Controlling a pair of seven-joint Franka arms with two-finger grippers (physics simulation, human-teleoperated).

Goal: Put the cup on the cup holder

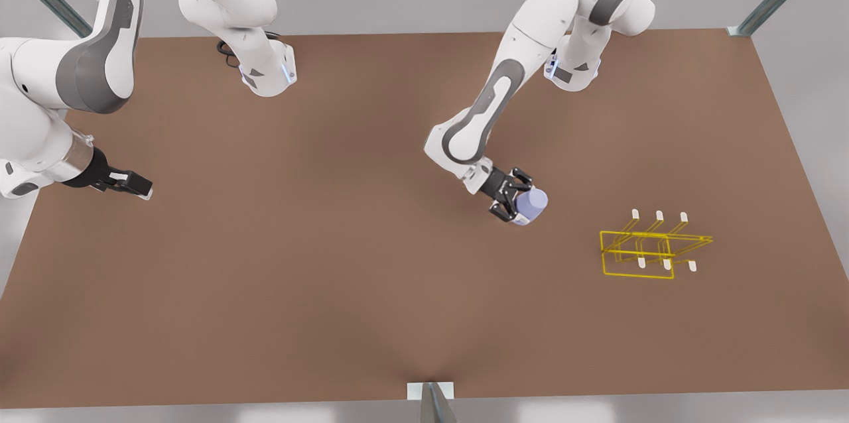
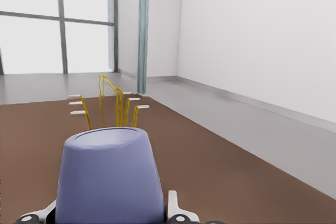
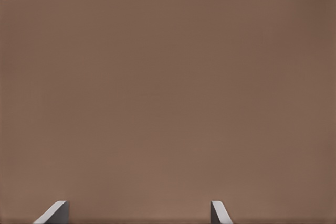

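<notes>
Bare table [image 1: 345, 244] lies between the cup [image 1: 530, 205] in the left tool [image 1: 514, 199] and the holder [image 1: 653, 247], whose upturned prongs are free, while the right tool [image 1: 136, 184] waits at the opposite table edge.

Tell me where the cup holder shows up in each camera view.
Front view: cup holder on the table, toward the front view's right.
Left wrist view: cup holder stands beyond the cup.
Right wrist view: not in it.
Shared landmark: the cup, held in the left gripper.
</notes>
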